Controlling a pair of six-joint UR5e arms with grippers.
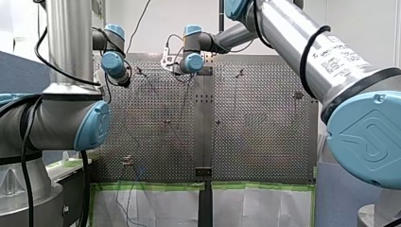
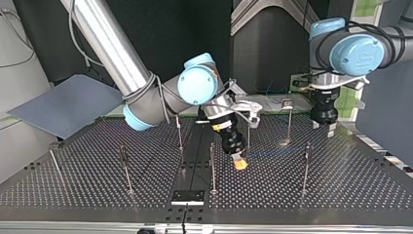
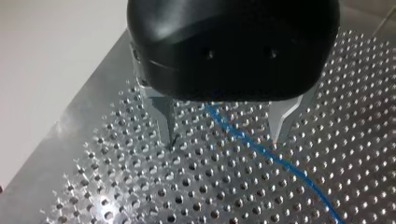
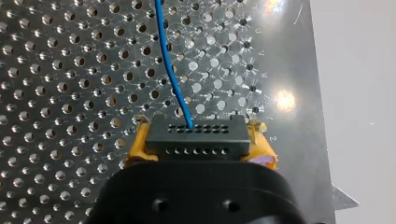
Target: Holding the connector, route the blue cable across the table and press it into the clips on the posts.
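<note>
Connector [image 4: 195, 137] clamped between right gripper's [image 2: 239, 163] yellow pads [image 4: 140, 144], low over table [image 2: 341, 185] near the middle, among the posts [image 2: 213, 168]. Blue cable [image 4: 173, 74] exits connector and runs ahead over the holes. Left gripper [image 3: 224, 136] at far right in top view, fingers spread, holding nothing; cable passes between them.

blue cable [image 4: 173, 79] cropped at edge, end unseen
</note>
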